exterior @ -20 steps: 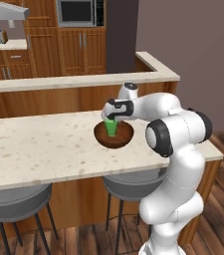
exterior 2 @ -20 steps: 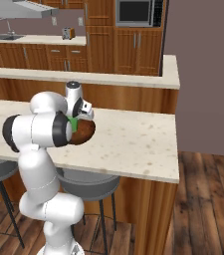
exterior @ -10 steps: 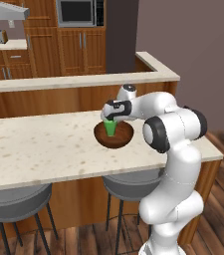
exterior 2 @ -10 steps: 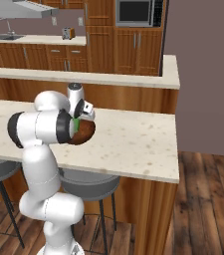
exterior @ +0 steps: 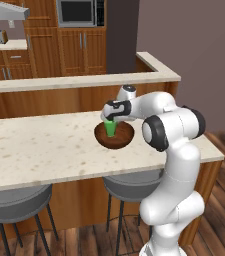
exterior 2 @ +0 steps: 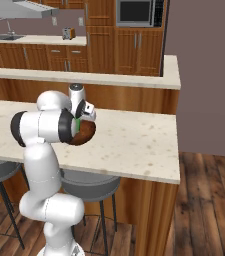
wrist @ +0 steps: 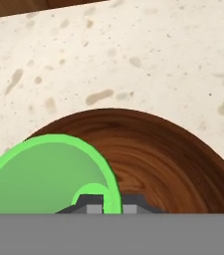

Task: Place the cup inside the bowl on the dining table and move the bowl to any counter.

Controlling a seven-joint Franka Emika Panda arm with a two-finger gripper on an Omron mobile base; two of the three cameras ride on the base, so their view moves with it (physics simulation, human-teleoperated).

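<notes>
Your jaws grip the cup's (exterior: pixel 111 129) rim inside the bowl (exterior: pixel 115 136) on the table (exterior: pixel 44 147); release, then carry the bowl to a counter.

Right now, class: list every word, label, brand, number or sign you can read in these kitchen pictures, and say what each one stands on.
None can be read.
The cup, bowl and dining table are plain.
The microwave shows no readable marking; any there is too small to tell.

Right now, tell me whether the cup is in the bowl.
In. The cup stands upright within the bowl's rim, with the tool shut on it.
</notes>
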